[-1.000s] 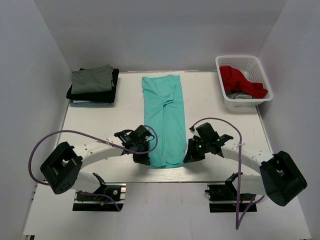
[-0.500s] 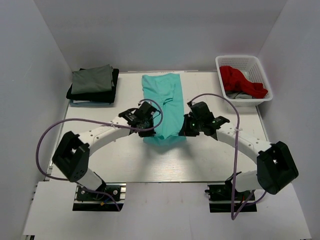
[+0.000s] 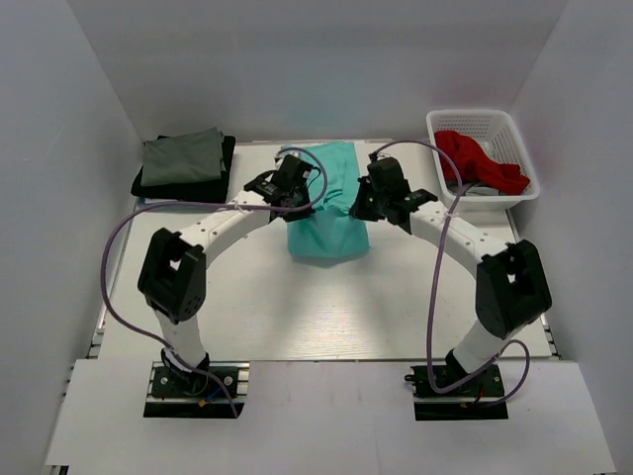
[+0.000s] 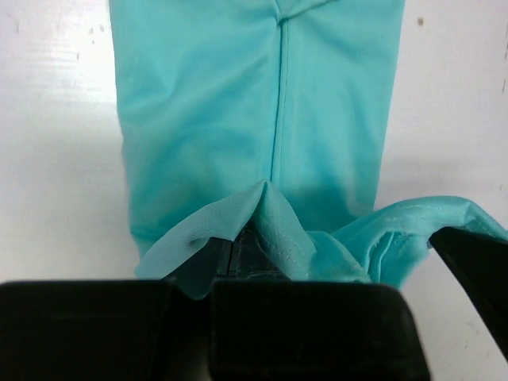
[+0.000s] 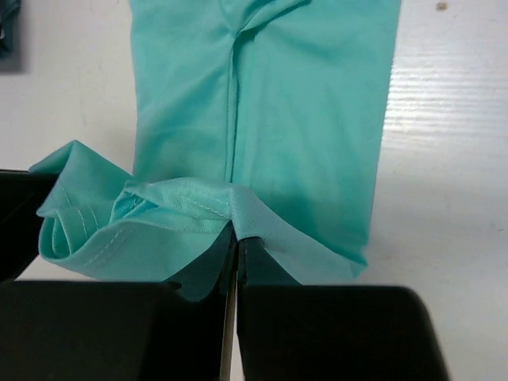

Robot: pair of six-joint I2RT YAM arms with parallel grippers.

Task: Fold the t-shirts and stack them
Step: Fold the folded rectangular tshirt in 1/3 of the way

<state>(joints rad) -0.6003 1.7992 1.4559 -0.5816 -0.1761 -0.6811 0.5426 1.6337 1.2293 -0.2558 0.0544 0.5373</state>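
While the crosswise fold is judged to be in hand, the light teal short-sleeved cloth t-shirt (image 3: 328,233) is being held by both grippers over the far middle of the white table (image 3: 297,317). The jaws of the left gripper (image 3: 294,200) are being kept clenched on the left corner of the teal hem. Those of the right gripper (image 3: 364,204) are being kept clenched on the right corner. Both wrist views are showing the cloth pinched between closed fingers.

Progress is being judged as follows:
- A grey-green folded t-shirt (image 3: 181,156) is lying on a black folded t-shirt (image 3: 184,188) in a stack at the far left, so that part appears done.
- The teal t-shirt is already narrowed to a long strip, and its gripped end is being held doubled over the part lying flat.
- Releasing the hem, any further fold and the transfer to the stack are not yet done.
- A red crumpled t-shirt (image 3: 477,158) is waiting in the white lattice plastic basket (image 3: 517,131) at the far right.

The teal cloth is appearing thin and limp. A straight lengthwise crease is showing down the flat part, and the stitched hem is bunching into soft loops between the two grippers.
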